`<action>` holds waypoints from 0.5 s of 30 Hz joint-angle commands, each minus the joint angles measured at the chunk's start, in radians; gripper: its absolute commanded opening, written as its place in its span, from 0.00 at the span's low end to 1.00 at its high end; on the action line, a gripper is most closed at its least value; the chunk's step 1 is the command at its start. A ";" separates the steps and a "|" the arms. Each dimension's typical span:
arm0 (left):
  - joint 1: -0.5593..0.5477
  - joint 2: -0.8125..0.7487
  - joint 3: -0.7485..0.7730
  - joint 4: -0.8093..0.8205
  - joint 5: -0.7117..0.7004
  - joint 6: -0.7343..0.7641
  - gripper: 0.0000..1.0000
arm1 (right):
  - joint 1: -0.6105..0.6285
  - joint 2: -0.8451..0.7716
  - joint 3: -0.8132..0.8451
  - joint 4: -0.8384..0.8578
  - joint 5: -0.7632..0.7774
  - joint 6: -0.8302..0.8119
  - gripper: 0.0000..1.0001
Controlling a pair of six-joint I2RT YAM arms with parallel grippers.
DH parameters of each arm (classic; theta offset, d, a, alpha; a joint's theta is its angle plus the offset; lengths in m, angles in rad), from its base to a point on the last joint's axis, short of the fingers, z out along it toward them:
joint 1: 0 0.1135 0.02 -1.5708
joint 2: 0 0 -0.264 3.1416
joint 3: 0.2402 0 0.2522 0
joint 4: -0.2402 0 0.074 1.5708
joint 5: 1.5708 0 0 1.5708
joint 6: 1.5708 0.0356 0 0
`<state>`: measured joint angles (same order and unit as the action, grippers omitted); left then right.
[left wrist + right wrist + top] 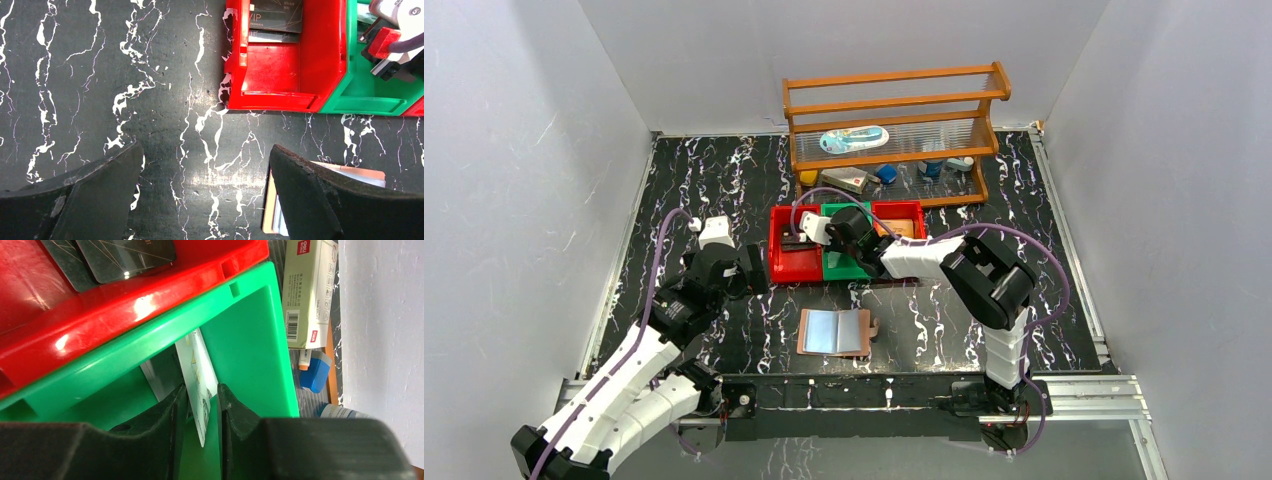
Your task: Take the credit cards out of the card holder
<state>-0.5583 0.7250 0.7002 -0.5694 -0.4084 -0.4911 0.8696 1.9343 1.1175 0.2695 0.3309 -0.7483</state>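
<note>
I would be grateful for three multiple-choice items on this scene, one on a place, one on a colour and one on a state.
1. Where is the card holder? A in a bin; B open on the table; C on the rack.
2. What colour is the bin below the right gripper? A green; B red; C blue.
3. How is the left gripper? A shut on a card; B open, empty; C out of view.
Answers: B, it lies spread on the table; A, green walls surround the pale card being let go; B, its jaws stand wide apart, nothing between.

Top: high, far. Wrists: close, sharing red bin (272,67).
</note>
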 commanded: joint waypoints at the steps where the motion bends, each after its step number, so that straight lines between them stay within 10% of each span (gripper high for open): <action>1: 0.005 0.003 -0.002 -0.005 -0.012 -0.001 0.98 | -0.012 -0.006 0.026 0.034 0.000 0.015 0.37; 15: 0.005 0.016 -0.001 -0.005 -0.009 -0.003 0.98 | -0.014 -0.053 0.021 -0.044 -0.088 0.048 0.58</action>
<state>-0.5583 0.7452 0.7002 -0.5694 -0.4072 -0.4915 0.8585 1.9335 1.1175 0.2333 0.2939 -0.7212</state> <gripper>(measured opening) 0.983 0.559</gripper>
